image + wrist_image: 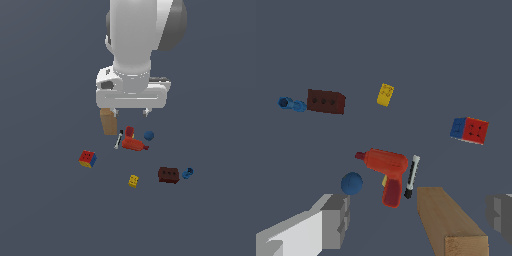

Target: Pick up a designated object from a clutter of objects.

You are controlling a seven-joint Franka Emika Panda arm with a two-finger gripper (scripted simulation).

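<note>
Above the bench [45, 210] my end effector [131, 112] hangs with fingers spread wide and empty, while the dark-blue ball [149, 135] rests just beside the red drill [132, 141].

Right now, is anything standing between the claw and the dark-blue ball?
Nothing sits on the dark-blue ball; it is open from above. The claw hangs above the clutter, but the red drill and the tan box stand close by.

A: Exterior view: off the arm, high, angled down, set well back from the floor.

B: Wrist view: close, low, looking down. Shared: red drill [133, 141] [386, 172], tan box [108, 121] [452, 223], cube [87, 159] [470, 130].
</note>
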